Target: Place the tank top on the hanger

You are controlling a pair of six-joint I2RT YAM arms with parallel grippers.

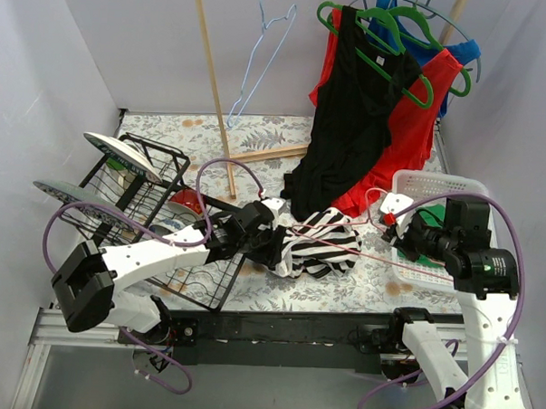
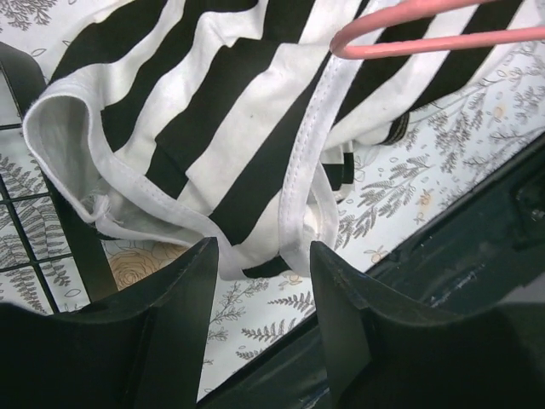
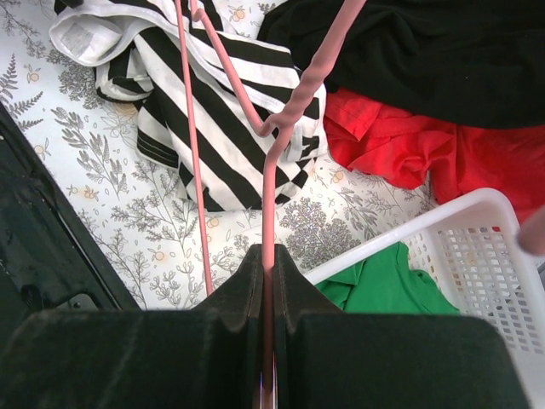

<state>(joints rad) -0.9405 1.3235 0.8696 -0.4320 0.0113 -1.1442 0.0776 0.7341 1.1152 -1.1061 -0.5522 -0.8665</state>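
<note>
The black-and-white striped tank top lies crumpled on the floral cloth at the table's middle front. The pale pink hanger is slanted over it, its left end above the fabric. My right gripper is shut on the hanger's wire next to the hook, and the tank top lies beyond it. My left gripper is open and empty just short of the tank top's white-edged hem. In the left wrist view the hanger's rounded end hovers above the stripes.
A black wire rack with plates stands at the left. A wooden pole and a light blue hanger are behind. A black top and a red top hang on green hangers. A white basket holds a green garment.
</note>
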